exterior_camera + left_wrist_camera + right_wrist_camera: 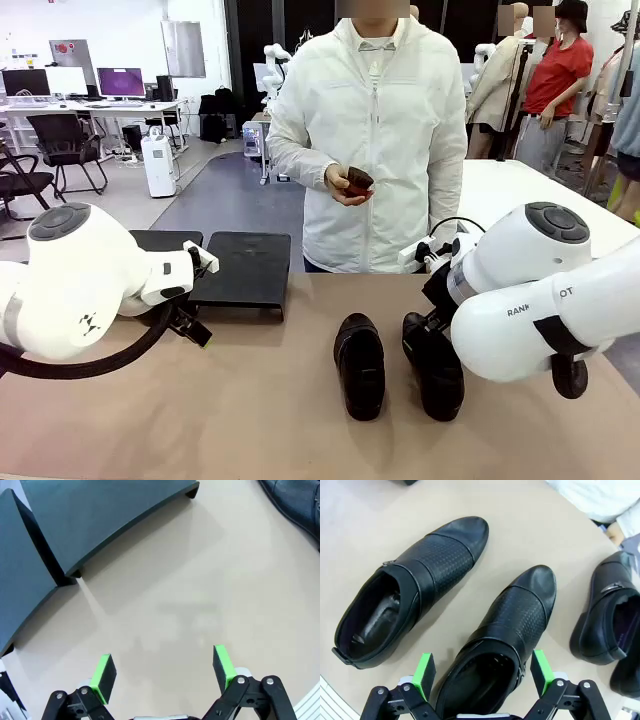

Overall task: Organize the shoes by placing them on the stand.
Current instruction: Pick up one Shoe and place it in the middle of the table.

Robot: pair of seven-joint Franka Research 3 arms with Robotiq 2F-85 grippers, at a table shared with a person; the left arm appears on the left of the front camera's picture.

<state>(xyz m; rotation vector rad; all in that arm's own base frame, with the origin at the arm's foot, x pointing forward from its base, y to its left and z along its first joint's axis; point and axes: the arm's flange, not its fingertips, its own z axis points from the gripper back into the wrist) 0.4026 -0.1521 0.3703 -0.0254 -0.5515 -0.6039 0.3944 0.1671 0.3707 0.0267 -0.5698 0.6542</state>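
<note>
The left hand (161, 664) is spread wide above the tan bench (200, 580). The matte-black stand (105, 520), two adjoining panels on short legs, lies ahead of its fingers, toward their left. The right arm (540, 300) bears "RAN" and "OT" on its white shell. The right hand (482, 667) is spread too, pads flanking the heel end of a glossy black shoe (512, 620) with a woven-textured vamp. Its twin (412, 582) lies on the bench just left, and two more shoes (605, 612) lie farther right.

Glossy black leather shoes (515, 615) with woven-textured vamps; matte black stand (100, 525); smooth tan tabletop (200, 580).
</note>
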